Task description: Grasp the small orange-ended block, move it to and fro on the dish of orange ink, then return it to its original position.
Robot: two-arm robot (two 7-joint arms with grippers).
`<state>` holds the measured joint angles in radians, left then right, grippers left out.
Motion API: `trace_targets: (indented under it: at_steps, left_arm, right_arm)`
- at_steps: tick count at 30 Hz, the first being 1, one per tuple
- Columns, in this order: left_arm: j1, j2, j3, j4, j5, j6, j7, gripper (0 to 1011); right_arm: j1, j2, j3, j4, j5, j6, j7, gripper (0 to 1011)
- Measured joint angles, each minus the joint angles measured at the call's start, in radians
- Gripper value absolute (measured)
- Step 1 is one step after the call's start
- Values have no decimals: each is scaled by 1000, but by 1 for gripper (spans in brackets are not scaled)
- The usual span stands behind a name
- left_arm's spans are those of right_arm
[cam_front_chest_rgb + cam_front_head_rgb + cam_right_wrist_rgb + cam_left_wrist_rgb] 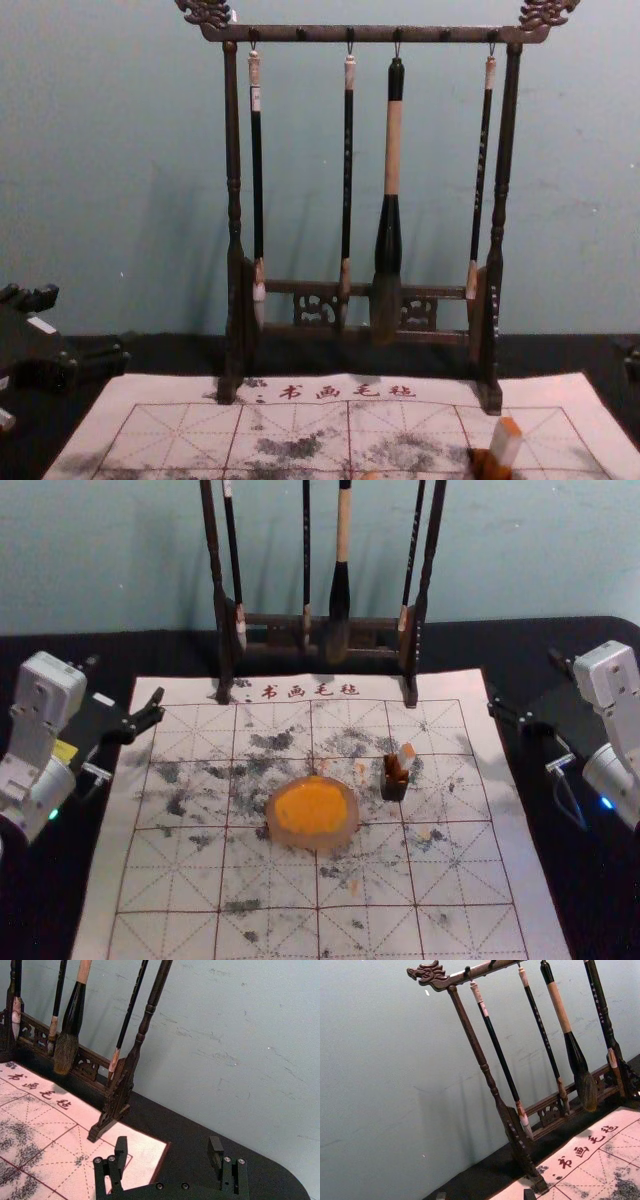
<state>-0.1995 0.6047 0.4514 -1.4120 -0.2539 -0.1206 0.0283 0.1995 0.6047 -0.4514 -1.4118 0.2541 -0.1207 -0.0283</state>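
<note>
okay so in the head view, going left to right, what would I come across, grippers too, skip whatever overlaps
Left gripper, ink dish, orange-ended block, right gripper.

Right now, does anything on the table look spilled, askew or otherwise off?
Dark smudges blotch the calligraphy mat, and faint orange marks lie near the ink dish, perhaps drips. The orange-ended block leans in its dark holder. Nothing looks tipped over or broken.

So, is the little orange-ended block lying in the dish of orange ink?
No, the block sits tilted in the small dark holder, to the right of the dish and apart from it.
</note>
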Motion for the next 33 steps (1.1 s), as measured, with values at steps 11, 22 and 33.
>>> trace_targets:
  at_steps: [11,22,33]
  left_arm:
    - [0,0,0,0,0,0,0,1001]
    - [0,0,0,0,0,0,0,1001]
    - [0,0,0,0,0,0,0,1001]
  right_arm:
    - [0,0,0,0,0,0,0,1000]
    - [0,0,0,0,0,0,0,1000]
    - [0,0,0,0,0,0,0,1000]
